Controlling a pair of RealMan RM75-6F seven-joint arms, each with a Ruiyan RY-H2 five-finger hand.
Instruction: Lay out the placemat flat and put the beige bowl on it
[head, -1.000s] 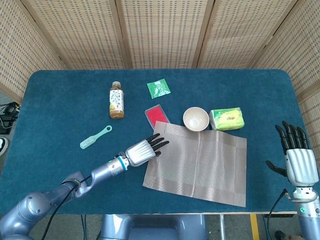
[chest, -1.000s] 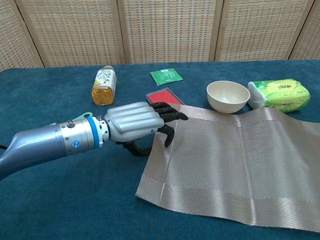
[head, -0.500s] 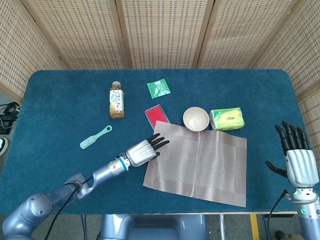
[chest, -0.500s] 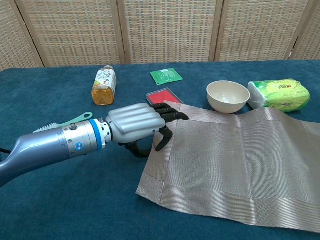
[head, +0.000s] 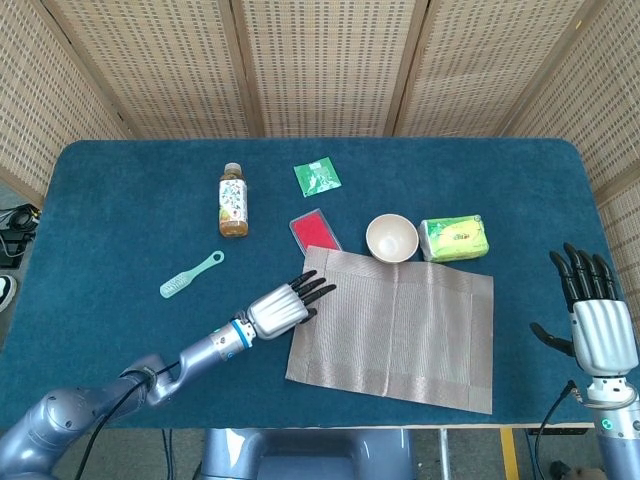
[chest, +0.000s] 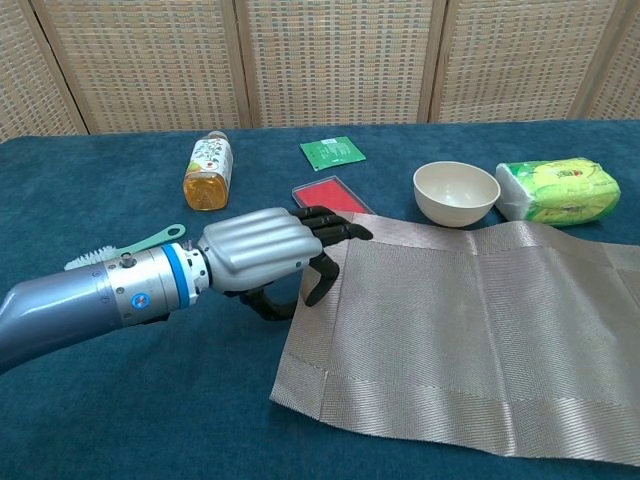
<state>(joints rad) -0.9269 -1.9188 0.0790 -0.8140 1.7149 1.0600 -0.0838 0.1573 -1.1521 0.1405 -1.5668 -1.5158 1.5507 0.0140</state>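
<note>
The grey woven placemat (head: 400, 330) lies spread on the blue table, its far edge just in front of the beige bowl (head: 391, 238). The bowl stands upright and empty on the cloth, off the mat. My left hand (head: 287, 306) is at the mat's left edge; in the chest view the left hand (chest: 265, 250) has its fingertips over the placemat (chest: 470, 320) edge and its thumb curled at that edge, pinching it. My right hand (head: 596, 320) hovers by the table's right edge, fingers apart, holding nothing. The chest view shows the bowl (chest: 456, 192) beyond the mat.
A tea bottle (head: 232, 201) lies at the back left, with a green packet (head: 317, 177) to its right. A red box (head: 313, 230) is partly under the mat's far left corner. A green tissue pack (head: 456, 239) sits right of the bowl. A mint brush (head: 190, 274) lies left.
My left hand has drawn back a little toward me and to the left, and the mat shifted slightly with it. The mat's right side now lies lower and flatter by the tissue pack.
</note>
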